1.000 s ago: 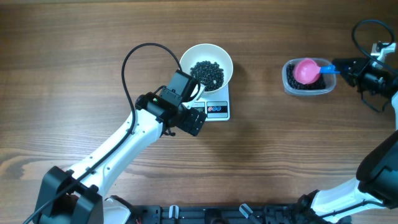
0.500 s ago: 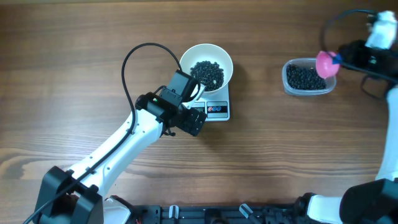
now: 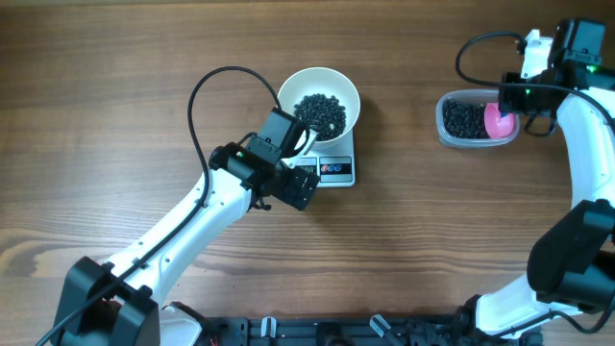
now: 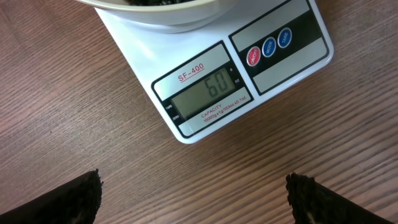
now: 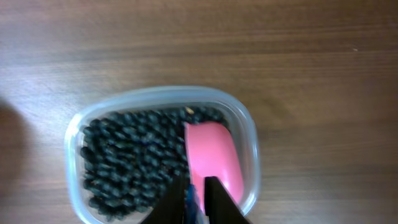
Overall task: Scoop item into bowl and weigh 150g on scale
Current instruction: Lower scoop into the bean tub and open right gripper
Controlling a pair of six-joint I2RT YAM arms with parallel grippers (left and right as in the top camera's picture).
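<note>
Currently, the right hand (image 5: 194, 188) is opening to let go of the blue handle (image 5: 194, 200) of the pink scoop (image 5: 214, 155). Its two fingers stand close together with the handle between them. The scoop lies inside the clear plastic tub (image 5: 251, 140), along the wall that appears on the right in the wrist view. It rests on the black beads (image 5: 124, 155) that fill the rest of the tub. The tub stands at the right end of the wooden worktop (image 3: 432, 240), well apart from the kitchen scale (image 4: 292, 68).

The left hand (image 4: 193, 199) is spread wide and holds nothing. Its fingertips (image 4: 68, 202) appear at the lower corners of the wrist view, above bare worktop just in front of the scale. The scale's display (image 4: 208, 90) reads 60. The white bowl (image 3: 288, 91) sits on the scale platform, overhanging its far edge. It contains a heap of black beads near its centre.
</note>
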